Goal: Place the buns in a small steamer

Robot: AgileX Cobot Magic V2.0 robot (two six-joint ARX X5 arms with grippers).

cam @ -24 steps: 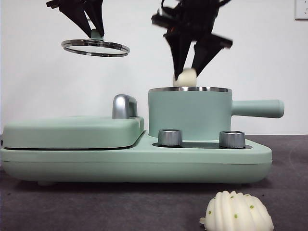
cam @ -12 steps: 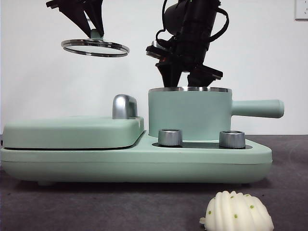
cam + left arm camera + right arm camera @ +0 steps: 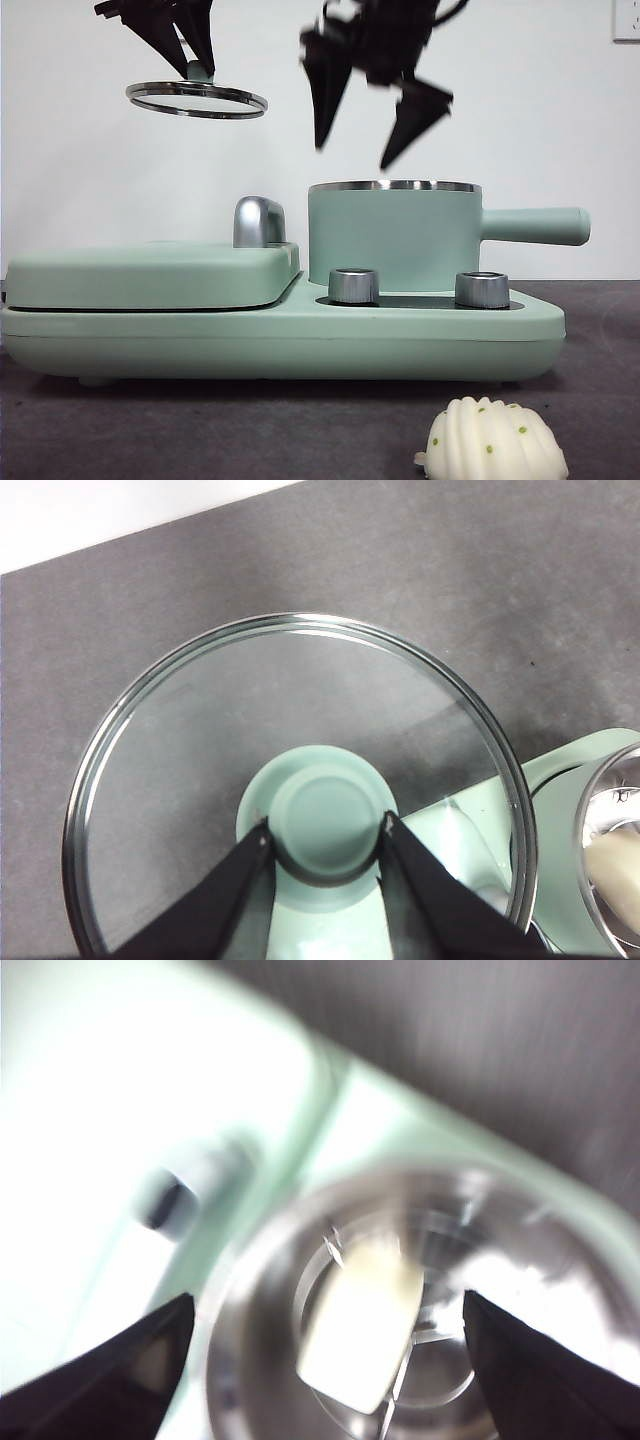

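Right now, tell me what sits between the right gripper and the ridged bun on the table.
In the front view, the small steamer on its mint-green base stands between the open right gripper above and the ridged bun below; the cream bun lies inside.

- A flat mint-green griddle (image 3: pixel 150 275) sits closed on the wide base (image 3: pixel 280 340).
- A chrome handle (image 3: pixel 258 221) stands at its right end.
- Two metal knobs (image 3: pixel 353 285) front the base.
- A dark grey table (image 3: pixel 200 430); its texture looks like fabric.

Lab-style test bench, plain white wall (image 3: pixel 560 120), dark grey tabletop (image 3: pixel 250 430), staged cooker (image 3: pixel 280 330)
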